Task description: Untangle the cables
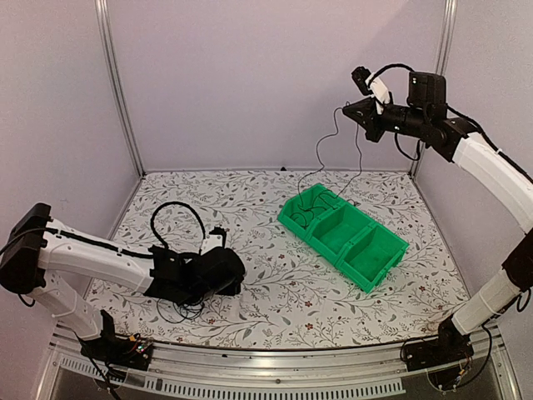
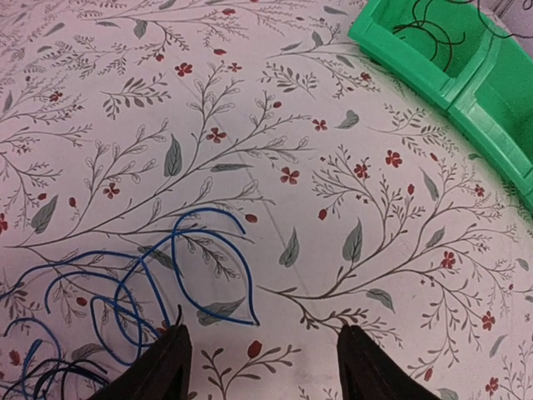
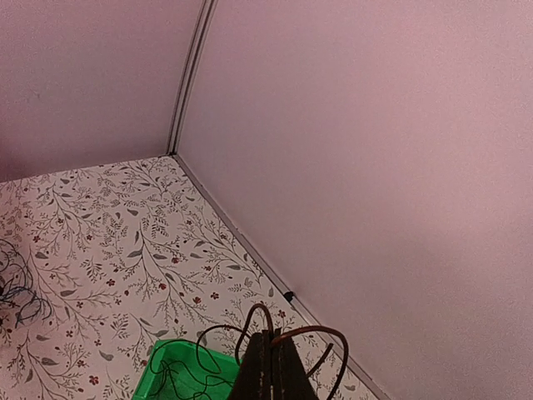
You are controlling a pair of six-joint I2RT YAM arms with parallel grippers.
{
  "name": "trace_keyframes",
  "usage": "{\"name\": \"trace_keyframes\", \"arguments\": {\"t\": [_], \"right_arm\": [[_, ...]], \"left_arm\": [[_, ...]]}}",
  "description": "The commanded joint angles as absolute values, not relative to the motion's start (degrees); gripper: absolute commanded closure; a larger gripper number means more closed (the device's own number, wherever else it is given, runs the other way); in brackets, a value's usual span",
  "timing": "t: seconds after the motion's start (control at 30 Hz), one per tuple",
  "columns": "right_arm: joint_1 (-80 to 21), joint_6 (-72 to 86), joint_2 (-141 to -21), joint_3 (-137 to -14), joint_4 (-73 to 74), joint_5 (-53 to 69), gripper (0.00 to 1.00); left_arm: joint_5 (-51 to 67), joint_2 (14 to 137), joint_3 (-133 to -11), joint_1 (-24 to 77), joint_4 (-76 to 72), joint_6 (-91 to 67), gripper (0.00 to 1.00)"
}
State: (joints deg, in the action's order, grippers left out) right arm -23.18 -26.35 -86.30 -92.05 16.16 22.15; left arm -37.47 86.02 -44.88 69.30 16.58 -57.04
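Observation:
My right gripper is raised high above the back right of the table and is shut on a thin dark cable. The cable hangs down in long strands into the far compartment of the green bin. In the right wrist view the closed gripper pinches cable loops above the bin. My left gripper is low over the table, open and empty. In the left wrist view its tips straddle bare cloth, with thin blue cable loops just left of the left finger.
A loose tangle of thin wires lies on the floral cloth under the left arm. The green bin has three compartments and sits right of centre, with cable coils in its far one. Walls enclose the back and sides.

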Motion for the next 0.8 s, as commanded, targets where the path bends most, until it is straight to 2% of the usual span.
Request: {"name": "trace_keyframes", "arguments": {"t": [0.0, 0.43, 0.77], "right_arm": [[-22.90, -25.49, -85.48, -89.43, 12.03, 21.61, 1.00], [-22.60, -24.70, -90.49, -82.68, 7.88, 22.54, 1.00], [-22.18, -27.16, -100.80, -81.04, 10.55, 25.65, 1.00]], "left_arm": [[-37.36, 86.87, -46.08, 70.21, 16.70, -57.22, 0.38], [-37.36, 86.92, -45.08, 70.50, 17.05, -58.43, 0.39], [-37.44, 87.43, -43.22, 70.50, 16.08, -59.93, 0.38]]}}
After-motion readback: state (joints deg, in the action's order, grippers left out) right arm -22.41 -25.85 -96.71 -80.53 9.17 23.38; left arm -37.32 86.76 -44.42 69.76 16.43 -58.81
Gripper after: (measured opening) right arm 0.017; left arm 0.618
